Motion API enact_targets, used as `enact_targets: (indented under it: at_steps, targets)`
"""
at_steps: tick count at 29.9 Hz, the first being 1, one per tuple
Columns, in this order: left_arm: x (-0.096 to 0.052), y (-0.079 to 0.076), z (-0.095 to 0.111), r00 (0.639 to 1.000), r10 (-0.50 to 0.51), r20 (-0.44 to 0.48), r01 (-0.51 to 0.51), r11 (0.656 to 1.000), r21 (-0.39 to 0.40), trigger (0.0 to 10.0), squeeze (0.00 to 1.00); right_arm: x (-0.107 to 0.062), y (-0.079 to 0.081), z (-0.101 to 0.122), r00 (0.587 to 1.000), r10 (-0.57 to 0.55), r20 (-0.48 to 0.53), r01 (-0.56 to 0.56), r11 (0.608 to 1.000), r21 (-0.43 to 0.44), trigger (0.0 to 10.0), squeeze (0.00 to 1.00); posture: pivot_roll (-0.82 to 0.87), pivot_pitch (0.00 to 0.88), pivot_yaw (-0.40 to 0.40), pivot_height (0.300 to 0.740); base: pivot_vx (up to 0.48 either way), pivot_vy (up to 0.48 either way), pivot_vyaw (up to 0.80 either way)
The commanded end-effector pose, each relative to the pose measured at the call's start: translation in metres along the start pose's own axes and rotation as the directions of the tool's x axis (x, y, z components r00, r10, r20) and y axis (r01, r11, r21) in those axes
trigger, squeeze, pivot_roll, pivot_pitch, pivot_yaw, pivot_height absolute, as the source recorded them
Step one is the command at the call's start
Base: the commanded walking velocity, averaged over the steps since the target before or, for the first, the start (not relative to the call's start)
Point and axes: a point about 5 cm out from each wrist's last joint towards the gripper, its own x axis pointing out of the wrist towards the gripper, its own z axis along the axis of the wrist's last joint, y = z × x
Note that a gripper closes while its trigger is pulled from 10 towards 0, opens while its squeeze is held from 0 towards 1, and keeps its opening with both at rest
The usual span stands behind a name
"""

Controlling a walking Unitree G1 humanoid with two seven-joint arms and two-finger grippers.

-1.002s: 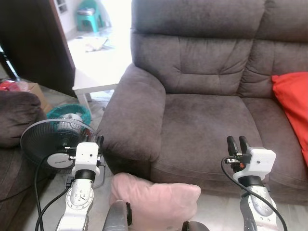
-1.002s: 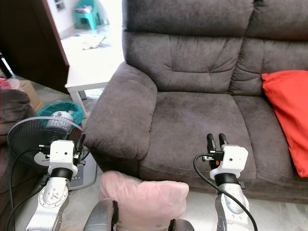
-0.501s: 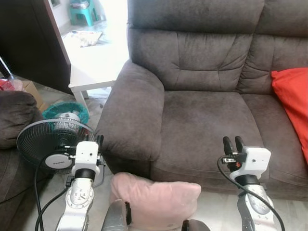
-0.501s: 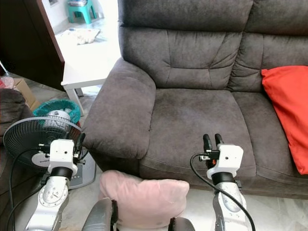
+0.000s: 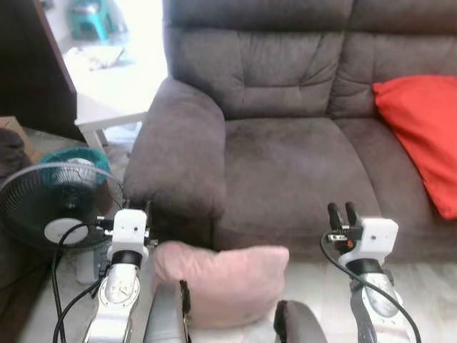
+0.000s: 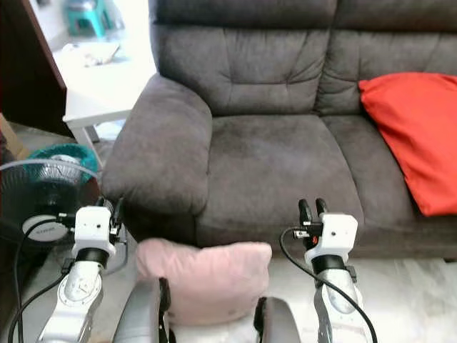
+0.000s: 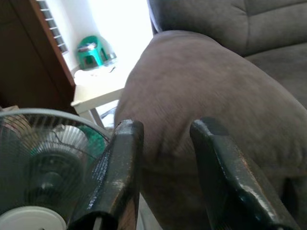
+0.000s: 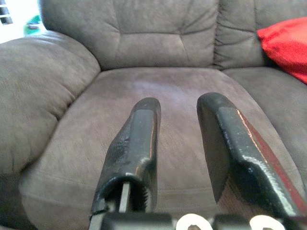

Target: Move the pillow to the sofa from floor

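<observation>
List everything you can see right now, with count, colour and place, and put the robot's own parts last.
pillow: 1, pale pink, on the floor against the sofa's front, between the two arms.
sofa: 1, dark grey-brown, straight ahead.
cushion: 1, red, on the sofa's right seat, leaning on the backrest.
fan: 1, black cage, on the floor to the left of the sofa arm.
side table: 1, white, behind the fan beside the sofa arm.
stool: 1, teal, far back left.
left gripper: 1, black fingers open, before the sofa arm.
right gripper: 1, black fingers open, facing the seat cushion.
</observation>
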Motion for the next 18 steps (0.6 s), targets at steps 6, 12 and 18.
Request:
enact_targets:
  at_steps: [6, 12, 18]
  targets:
    - [0.0024, -0.003, 0.0024, 1.0, -0.012, 0.005, 0.012, 1.0, 0.003, 10.0, 0.0, 0.0005, -0.0006, 0.0028, 1.0, -0.002, 0.006, 0.002, 1.0, -0.013, 10.0, 0.0, 0.06, 0.074, -0.011, 0.537, 0.0, 0.0, 0.0]
    - [0.0022, -0.0045, 0.0034, 1.0, -0.022, 0.007, 0.022, 1.0, -0.004, 10.0, 0.0, 0.0001, -0.0009, 0.0029, 1.0, -0.003, 0.007, 0.003, 1.0, -0.011, 10.0, 0.0, 0.06, 0.079, -0.009, 0.537, 0.0, 0.0, 0.0]
    - [0.0027, -0.0044, 0.0032, 1.0, -0.025, 0.004, 0.025, 1.0, -0.006, 10.0, 0.0, -0.0002, 0.0, 0.0025, 1.0, 0.003, 0.003, -0.003, 0.999, -0.033, 10.0, 0.0, 0.06, 0.083, -0.008, 0.537, 0.0, 0.0, 0.0]
